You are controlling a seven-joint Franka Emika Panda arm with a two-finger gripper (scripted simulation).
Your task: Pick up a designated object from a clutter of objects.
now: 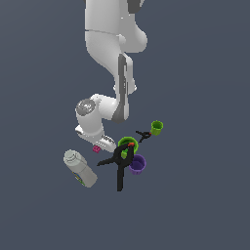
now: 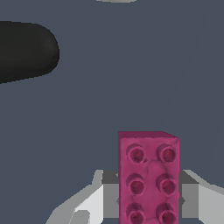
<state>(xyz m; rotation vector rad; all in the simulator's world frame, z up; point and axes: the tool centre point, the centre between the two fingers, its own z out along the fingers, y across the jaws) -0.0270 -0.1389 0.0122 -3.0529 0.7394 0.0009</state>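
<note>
Pink and studded, the brick fills the lower part of the wrist view, sitting between the two pale fingers of the gripper. Both fingers seem to flank its long sides, but whether they already press on it I cannot tell; no clear gap shows, and no clear contact either. In the exterior view the brick is only a small magenta speck under the gripper, low over the grey floor.

Close to it lie the white bottle, towards the exterior view's left, and the big black clamp, whose rounded handle tip shows dark in the wrist view. A green cup and a purple cup crowd the clamp; a second green cup and a small black clamp sit further off.

As I judge it, the risk is a poor hold: the brick is tiny, and if the fingers catch only its end it may twist out when lifted. Any sideways drift could also nudge the clamp handle or the bottle
</note>
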